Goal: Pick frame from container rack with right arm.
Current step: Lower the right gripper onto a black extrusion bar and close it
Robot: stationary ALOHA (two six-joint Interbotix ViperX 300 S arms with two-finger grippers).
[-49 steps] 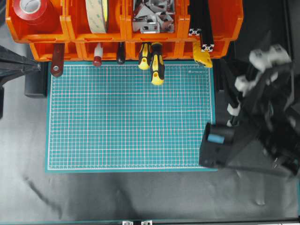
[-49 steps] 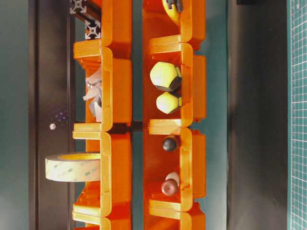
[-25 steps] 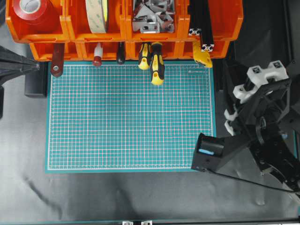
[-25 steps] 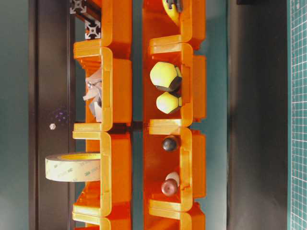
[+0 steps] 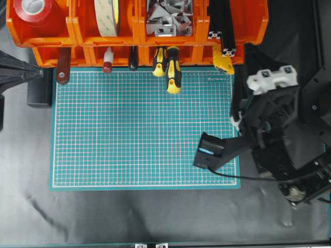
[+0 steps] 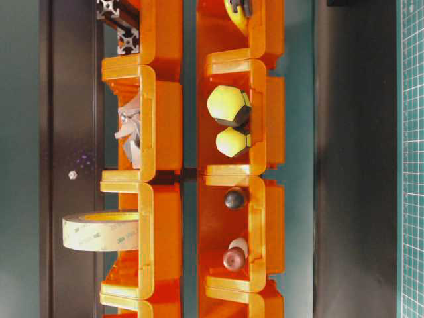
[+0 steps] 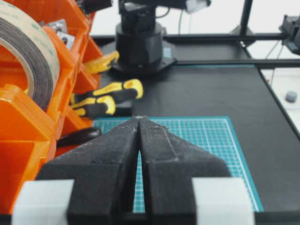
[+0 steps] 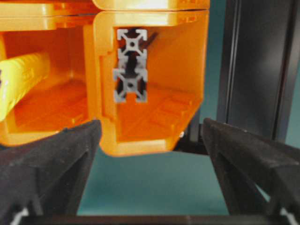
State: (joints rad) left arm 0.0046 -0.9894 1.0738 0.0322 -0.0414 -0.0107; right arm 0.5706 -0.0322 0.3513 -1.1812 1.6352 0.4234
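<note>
Black, slotted and rigid-looking, the frame (image 8: 131,90) lies end-out in the rightmost bin of the container rack (image 5: 243,23), probably light but slick, best pinched across its flat sides near the silvery end, while the right arm's gripper (image 8: 150,159) faces it, fingers spread wide and empty.

1. From my right wrist camera, the right gripper (image 8: 150,154) stands spread wide, with open air between its fingers and the container rack (image 8: 154,70).
2. I see two frame ends (image 8: 131,65) stacked at the bin's left wall; the bin's right half is open.
3. A yellow handle (image 5: 223,63) juts from the lower bin just below the frames.
4. Screwdrivers (image 5: 173,72) overhang the green mat (image 5: 129,129).
5. The left gripper (image 7: 139,140), fingers together, sits close beside the rack's left end.
</note>
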